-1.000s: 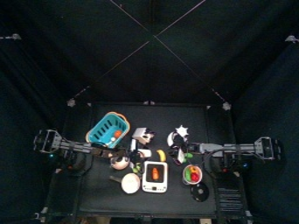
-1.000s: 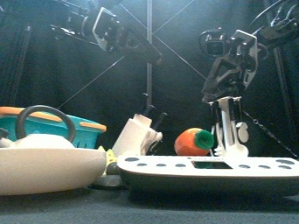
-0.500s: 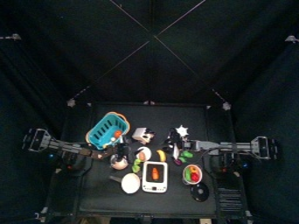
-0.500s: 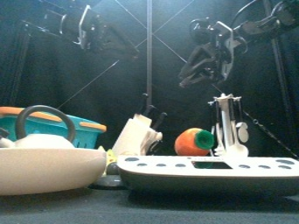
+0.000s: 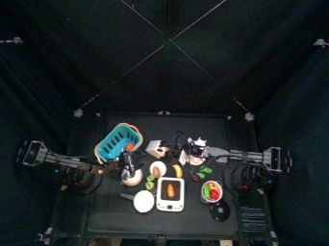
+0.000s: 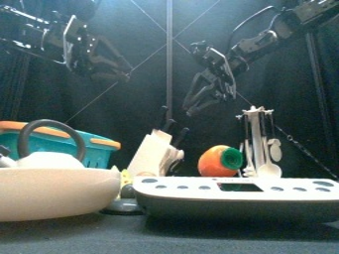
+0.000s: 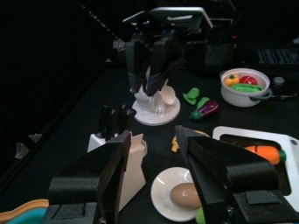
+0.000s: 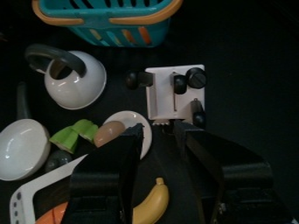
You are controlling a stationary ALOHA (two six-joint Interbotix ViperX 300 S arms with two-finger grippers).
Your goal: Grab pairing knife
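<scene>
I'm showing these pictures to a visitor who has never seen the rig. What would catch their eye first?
Probably the turquoise basket at the table's left rear, bright against all the black. Next, the white knife block with dark handles near the middle, with the right gripper hanging open just above it. The orange toy on the white scale also stands out in front.

Both arms hang raised: left gripper (image 6: 95, 62) at ten o'clock, right gripper (image 6: 199, 91) near centre, jaws spread.

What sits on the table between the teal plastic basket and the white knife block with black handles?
Only bare black table separates teal basket from white knife block, as the right wrist view shows.
</scene>
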